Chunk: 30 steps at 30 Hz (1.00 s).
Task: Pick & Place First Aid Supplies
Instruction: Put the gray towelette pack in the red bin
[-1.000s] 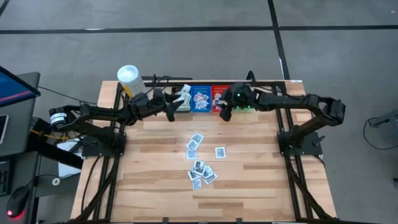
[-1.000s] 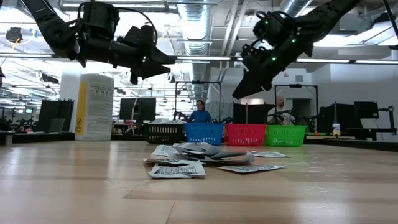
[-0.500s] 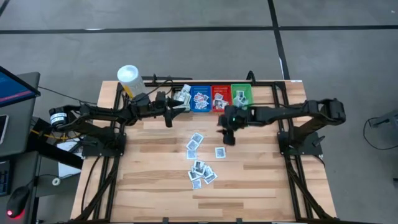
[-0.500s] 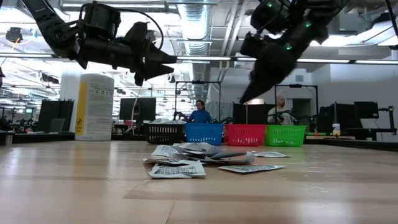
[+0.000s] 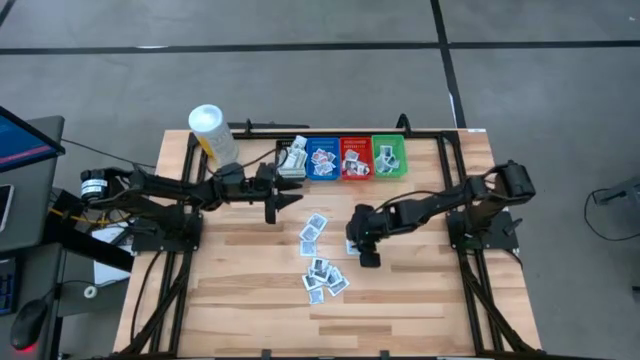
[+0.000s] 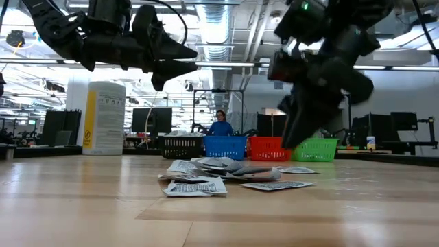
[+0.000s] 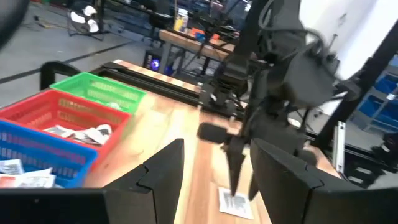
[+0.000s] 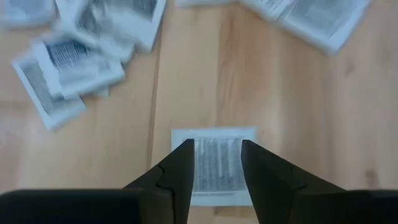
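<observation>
Now the right hand (image 8: 214,180), fingers spread, hangs just above a lone packet (image 8: 219,163) at three o'clock of the pile (image 5: 322,275) on the surface (image 5: 240,290), likely needing to descend and pinch, while the left hand (image 5: 287,200) waits spread at eleven o'clock.

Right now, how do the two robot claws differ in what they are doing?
The left gripper hangs high above the table near the bins, fingers open, over no packet. The right gripper is low, its fingers straddling a single packet lying apart from the pile. Neither holds anything.
</observation>
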{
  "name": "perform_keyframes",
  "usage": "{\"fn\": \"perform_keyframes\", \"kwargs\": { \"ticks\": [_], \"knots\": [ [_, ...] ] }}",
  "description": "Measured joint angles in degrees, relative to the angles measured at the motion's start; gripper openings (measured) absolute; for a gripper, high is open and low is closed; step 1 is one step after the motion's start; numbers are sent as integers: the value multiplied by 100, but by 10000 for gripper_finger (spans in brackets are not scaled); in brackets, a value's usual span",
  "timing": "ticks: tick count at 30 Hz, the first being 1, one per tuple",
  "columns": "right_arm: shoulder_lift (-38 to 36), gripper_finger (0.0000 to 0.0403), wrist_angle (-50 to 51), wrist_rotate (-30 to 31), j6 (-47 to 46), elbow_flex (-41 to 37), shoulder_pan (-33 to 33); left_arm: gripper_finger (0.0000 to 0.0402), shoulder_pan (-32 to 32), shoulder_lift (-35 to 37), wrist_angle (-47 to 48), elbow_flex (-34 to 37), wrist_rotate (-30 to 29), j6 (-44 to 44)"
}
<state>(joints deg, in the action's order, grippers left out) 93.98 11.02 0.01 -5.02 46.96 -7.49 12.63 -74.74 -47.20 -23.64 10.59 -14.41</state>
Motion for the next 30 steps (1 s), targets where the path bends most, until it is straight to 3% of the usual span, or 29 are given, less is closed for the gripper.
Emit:
{"fn": "perform_keyframes", "kwargs": {
  "ticks": [10,17,30],
  "knots": [
    [925,137,-207,38,-215,38,-116,186,-68,0,3,0,17,-46],
    [1187,147,-393,200,-236,72,-188,186,-68,0,28,0,20,-155],
    [1195,58,-528,749,-216,48,-258,186,-68,0,48,0,20,-157]
  ]
}}
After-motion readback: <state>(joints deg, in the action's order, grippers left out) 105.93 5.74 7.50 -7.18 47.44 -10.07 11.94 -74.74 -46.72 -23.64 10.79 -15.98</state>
